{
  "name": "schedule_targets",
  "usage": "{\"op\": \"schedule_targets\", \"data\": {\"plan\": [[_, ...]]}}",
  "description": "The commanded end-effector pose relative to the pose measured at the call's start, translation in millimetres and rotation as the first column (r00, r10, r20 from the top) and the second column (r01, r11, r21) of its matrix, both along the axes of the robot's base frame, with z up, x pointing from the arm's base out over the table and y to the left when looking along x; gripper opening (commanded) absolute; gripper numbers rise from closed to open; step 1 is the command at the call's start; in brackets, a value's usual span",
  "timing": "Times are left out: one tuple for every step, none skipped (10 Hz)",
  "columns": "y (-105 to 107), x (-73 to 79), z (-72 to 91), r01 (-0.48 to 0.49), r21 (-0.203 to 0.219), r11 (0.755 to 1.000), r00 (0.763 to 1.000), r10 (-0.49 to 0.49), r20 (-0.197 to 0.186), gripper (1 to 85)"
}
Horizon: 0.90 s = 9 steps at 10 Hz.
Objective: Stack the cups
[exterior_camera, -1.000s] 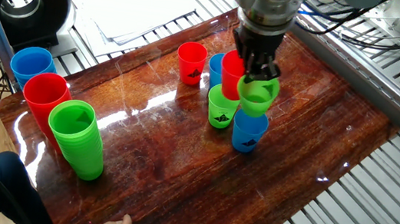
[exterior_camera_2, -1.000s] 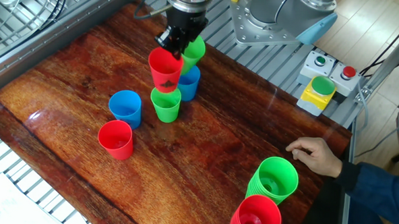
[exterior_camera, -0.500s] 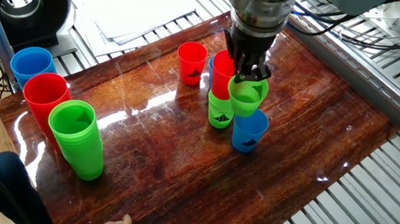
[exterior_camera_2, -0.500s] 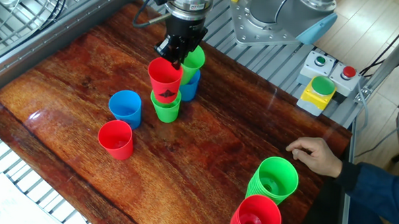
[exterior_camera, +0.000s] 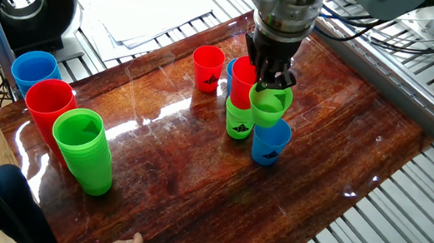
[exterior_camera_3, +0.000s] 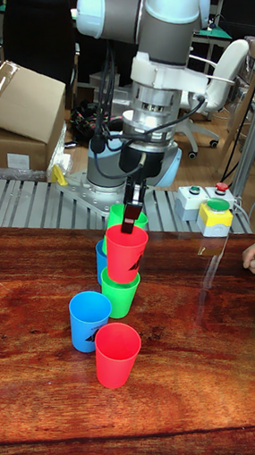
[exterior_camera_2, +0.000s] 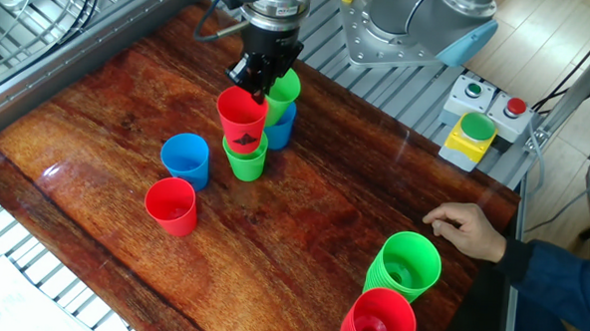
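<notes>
gripper (exterior_camera_2: 255,81) comes down from the top centre of the other fixed view, fingers pinched on the rim of a red cup (exterior_camera_2: 242,121), one finger inside the mouth and one outside. held red cup is upright, mouth up, long axis vertical, black mark facing the lower edge of that view, its base sitting in the mouth of a green cup (exterior_camera_2: 245,159) standing on the counter (exterior_camera_2: 97,127); cannot tell how deep it is seated. just behind this pair, toward the upper right, a second green cup (exterior_camera_2: 285,85) is held by the gripper too, over a blue cup (exterior_camera_2: 279,126), both upright, mouth up. in the one fixed view the same two pairs sit centre frame, red over green (exterior_camera: 239,123) and green over blue (exterior_camera: 269,143), marks facing lower right. a loose blue cup (exterior_camera_2: 185,161) and a loose red cup (exterior_camera_2: 172,205) stand upright at left centre of the other fixed view, near each other and apart from the pairs. three tall piles (exterior_camera: 61,122) of nested cups stand at the left of the one fixed view. a person's hand (exterior_camera_2: 464,231) rests on the counter edge at right.
</notes>
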<state>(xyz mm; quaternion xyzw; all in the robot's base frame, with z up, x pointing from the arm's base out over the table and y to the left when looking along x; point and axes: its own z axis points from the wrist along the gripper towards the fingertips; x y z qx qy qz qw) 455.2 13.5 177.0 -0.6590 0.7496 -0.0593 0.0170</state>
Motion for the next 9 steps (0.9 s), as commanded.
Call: {"op": "schedule_targets", "data": {"plan": [[0.0, 2.7, -3.7, -0.003, 0.017, 1.0, 1.0, 0.003, 0.001, 1.3], [0.6, 0.3, -4.1, 0.0, 0.018, 1.0, 1.0, 0.001, -0.008, 1.3], [1.0, -0.1, -4.6, 0.0, 0.017, 1.0, 1.0, 0.0, -0.01, 1.3], [2.9, -1.2, -5.3, 0.003, 0.019, 1.0, 1.0, -0.003, -0.013, 1.3], [4.8, -1.9, -5.8, 0.008, 0.022, 1.0, 1.0, -0.007, -0.014, 1.3], [5.7, -2.0, -6.3, 0.009, 0.024, 1.0, 1.0, -0.009, -0.014, 1.3], [4.0, -2.2, -7.0, 0.008, 0.022, 1.0, 1.0, -0.007, -0.014, 1.3], [3.2, -2.7, -8.4, 0.003, 0.029, 1.0, 1.0, -0.003, -0.014, 1.3], [2.8, -2.9, -9.5, -0.001, 0.035, 0.999, 1.0, 0.002, -0.014, 1.3]]}}
